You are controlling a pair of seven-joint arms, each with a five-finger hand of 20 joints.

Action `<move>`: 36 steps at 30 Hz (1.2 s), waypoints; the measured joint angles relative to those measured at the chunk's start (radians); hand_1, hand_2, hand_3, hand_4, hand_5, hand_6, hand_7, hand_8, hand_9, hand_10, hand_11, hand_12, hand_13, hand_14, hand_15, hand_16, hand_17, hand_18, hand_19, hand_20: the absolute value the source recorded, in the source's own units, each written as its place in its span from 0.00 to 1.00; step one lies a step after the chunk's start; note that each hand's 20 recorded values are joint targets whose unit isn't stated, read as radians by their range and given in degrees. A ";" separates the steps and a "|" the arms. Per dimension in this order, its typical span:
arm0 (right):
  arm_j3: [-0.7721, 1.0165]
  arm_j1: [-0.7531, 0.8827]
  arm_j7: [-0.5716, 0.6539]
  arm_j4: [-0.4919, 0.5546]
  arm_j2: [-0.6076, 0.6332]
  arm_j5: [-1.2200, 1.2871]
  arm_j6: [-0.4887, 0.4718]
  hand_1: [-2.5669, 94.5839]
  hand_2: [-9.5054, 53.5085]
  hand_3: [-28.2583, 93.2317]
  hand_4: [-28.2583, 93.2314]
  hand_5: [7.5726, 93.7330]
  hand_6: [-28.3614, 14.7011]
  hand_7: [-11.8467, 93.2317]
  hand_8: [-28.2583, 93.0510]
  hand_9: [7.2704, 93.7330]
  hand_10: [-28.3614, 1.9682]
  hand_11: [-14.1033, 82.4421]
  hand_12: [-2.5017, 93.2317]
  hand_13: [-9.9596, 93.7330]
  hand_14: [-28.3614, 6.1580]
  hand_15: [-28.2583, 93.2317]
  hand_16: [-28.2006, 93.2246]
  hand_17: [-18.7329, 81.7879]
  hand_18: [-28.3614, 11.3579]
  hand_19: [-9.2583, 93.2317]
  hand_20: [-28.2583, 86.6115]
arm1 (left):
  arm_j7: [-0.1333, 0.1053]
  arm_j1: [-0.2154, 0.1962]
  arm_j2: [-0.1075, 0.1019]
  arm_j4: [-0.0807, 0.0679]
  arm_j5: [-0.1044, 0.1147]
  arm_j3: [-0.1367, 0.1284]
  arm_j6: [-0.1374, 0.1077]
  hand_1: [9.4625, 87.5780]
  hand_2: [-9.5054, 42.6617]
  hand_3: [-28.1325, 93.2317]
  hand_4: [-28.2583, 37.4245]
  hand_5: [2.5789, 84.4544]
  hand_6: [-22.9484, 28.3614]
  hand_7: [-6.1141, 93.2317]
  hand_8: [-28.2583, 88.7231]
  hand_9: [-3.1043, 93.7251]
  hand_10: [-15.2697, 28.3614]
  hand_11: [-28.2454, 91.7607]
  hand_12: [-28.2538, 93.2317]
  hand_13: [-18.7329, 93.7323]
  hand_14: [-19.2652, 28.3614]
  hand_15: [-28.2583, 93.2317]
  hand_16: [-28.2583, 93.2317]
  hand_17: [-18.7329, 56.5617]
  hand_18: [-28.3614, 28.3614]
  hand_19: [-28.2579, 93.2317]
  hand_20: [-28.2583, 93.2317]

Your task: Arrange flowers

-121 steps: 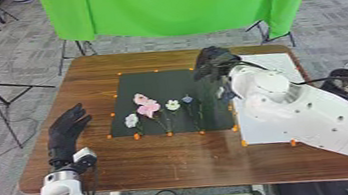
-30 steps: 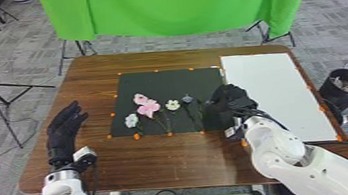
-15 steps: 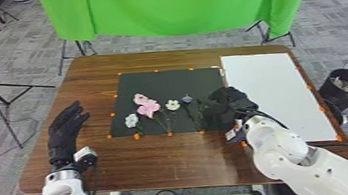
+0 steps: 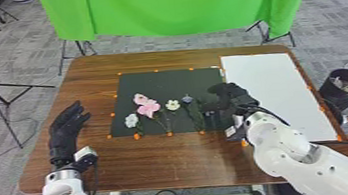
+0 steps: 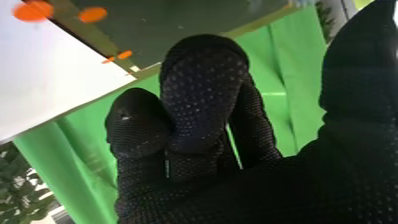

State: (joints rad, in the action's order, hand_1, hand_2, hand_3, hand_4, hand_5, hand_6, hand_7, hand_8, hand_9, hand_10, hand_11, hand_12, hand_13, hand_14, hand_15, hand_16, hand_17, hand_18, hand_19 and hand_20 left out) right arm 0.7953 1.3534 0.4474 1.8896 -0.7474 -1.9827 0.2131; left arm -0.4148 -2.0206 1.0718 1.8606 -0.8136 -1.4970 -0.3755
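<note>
On the dark mat (image 4: 156,79) lie a pink flower (image 4: 149,107) with a smaller pink bloom (image 4: 140,98) above it, a white flower (image 4: 131,120) at the left, a cream flower (image 4: 173,105) and a small blue flower (image 4: 187,99). Their green stems point towards the near edge. My right hand (image 4: 233,100) is over the mat's right edge, right of the blue flower, fingers and thumb apart. In the right wrist view the same hand (image 5: 204,100) is open, fingers loosely bent, thumb apart, nothing visible between them. My left hand (image 4: 64,131) rests open, left of the mat.
A white board (image 4: 272,85) lies along the table's right side. Small orange markers edge the mat and board. A black bin (image 4: 345,88) stands beyond the table's right edge, and a green cloth (image 4: 181,9) hangs behind the table.
Since the earliest frame, my right hand has come from the mat's far right towards the near side. In the last half second its fingers and thumb have stayed apart. My left hand has stayed put.
</note>
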 measured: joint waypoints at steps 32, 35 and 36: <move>0.862 0.632 -0.791 0.221 -0.388 1.228 -0.160 0.04 0.14 0.87 0.08 0.50 0.52 0.16 0.18 0.41 0.46 0.20 0.13 0.37 0.47 0.29 0.36 0.37 0.34 0.14 0.49 | -0.012 -0.040 0.097 0.055 -0.117 -0.067 0.067 0.36 0.08 0.83 0.25 0.57 0.46 0.27 0.16 0.49 0.64 0.44 0.33 0.53 0.75 0.47 0.23 0.40 0.72 0.37 0.40; 0.868 0.684 -0.799 0.223 -0.389 1.294 -0.138 0.04 0.15 0.87 0.08 0.51 0.54 0.17 0.17 0.43 0.47 0.20 0.13 0.40 0.47 0.30 0.36 0.38 0.34 0.15 0.50 | -0.017 -0.040 0.148 0.064 -0.165 -0.092 0.069 0.36 0.08 0.83 0.25 0.58 0.45 0.27 0.16 0.50 0.64 0.44 0.33 0.53 0.75 0.48 0.23 0.39 0.72 0.37 0.40; 0.873 0.699 -0.800 0.224 -0.389 1.319 -0.138 0.04 0.15 0.87 0.08 0.51 0.55 0.18 0.17 0.44 0.47 0.20 0.13 0.40 0.47 0.30 0.36 0.39 0.34 0.15 0.50 | -0.021 -0.039 0.166 0.068 -0.183 -0.100 0.069 0.36 0.08 0.83 0.25 0.58 0.45 0.27 0.16 0.50 0.64 0.44 0.33 0.53 0.75 0.48 0.23 0.39 0.72 0.37 0.40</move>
State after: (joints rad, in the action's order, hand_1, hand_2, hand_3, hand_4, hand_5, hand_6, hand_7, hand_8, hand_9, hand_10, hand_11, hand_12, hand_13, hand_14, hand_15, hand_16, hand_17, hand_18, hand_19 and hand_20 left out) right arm 1.6686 2.0527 -0.3526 2.1140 -1.1367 -0.6636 0.0754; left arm -0.4358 -2.0595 1.2378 1.9285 -0.9970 -1.5974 -0.3061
